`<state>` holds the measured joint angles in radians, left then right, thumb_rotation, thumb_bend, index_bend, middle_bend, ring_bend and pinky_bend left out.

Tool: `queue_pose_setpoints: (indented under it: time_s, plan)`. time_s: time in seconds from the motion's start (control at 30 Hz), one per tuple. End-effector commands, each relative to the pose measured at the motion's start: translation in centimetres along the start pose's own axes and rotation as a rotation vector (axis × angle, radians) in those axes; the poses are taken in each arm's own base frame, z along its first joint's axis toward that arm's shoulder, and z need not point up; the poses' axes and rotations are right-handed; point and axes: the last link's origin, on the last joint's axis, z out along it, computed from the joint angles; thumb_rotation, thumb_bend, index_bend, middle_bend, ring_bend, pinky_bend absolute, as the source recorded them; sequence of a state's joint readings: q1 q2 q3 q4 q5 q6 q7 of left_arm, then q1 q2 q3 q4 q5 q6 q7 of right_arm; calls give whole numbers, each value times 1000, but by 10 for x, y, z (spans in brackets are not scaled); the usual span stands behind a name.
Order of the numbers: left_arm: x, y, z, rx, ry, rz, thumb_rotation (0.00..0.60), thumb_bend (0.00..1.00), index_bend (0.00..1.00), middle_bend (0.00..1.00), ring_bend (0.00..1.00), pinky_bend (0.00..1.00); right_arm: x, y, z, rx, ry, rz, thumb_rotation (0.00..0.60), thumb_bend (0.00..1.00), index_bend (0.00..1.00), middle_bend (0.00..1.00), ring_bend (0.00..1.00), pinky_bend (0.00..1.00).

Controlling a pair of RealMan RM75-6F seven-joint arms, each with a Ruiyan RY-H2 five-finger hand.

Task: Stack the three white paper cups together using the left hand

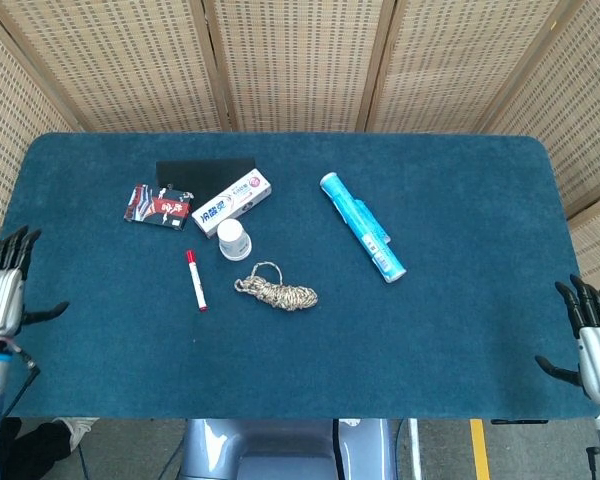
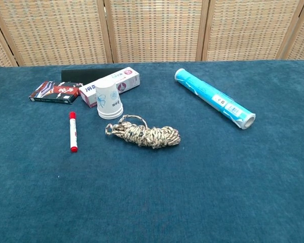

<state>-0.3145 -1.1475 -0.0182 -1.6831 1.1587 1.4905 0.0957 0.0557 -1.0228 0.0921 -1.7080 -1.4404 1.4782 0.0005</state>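
Covering the whole table (image 1: 440, 330) is a dark blue-green cloth that looks soft like felt, and behind the table stand tan woven screens (image 1: 290, 60) with wooden posts. At the near edge, one on each side, wait the two hands. The left hand (image 1: 2, 292) sits by the near left edge with its dark fingers spread apart and nothing in it. The right hand (image 1: 595, 335) sits by the near right corner, fingers apart too, and it holds nothing. The white paper cups (image 2: 108, 98) stand well away from the left hand, further in and toward the middle of the table. They sit upside down, one pushed over another, so they look like one cup with a few rims bunched at the bottom. I cannot tell how many are in the pile. They are white with small blue marks on the side. Just in front of the cups lies a bundle of rope (image 2: 144, 134), and a red marker (image 2: 73, 131) lies to their left. Touching the cups from behind is a white toothpaste box (image 2: 111, 85). A red and black packet (image 2: 54, 92) lies left of that box, a flat black thing (image 1: 205, 170) lies behind it, and a blue tube (image 2: 215, 98) lies off to the right.
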Motion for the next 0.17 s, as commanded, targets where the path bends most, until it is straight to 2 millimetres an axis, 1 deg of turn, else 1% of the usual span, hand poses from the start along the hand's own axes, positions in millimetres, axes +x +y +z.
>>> queue_pose_setpoints:
  time_s: [0.03, 0.17]
  plan:
    - [-2, -12, -33, -1, -4, 10, 600, 0, 0, 0, 0, 0, 0, 0, 0, 1, 2, 2, 600, 0, 0, 0, 0, 0]
    - [-4, -16, -44, -18, -16, 5, 600, 0, 0, 0, 0, 0, 2, 1, 0, -5, 4, 11, 600, 0, 0, 0, 0, 0]
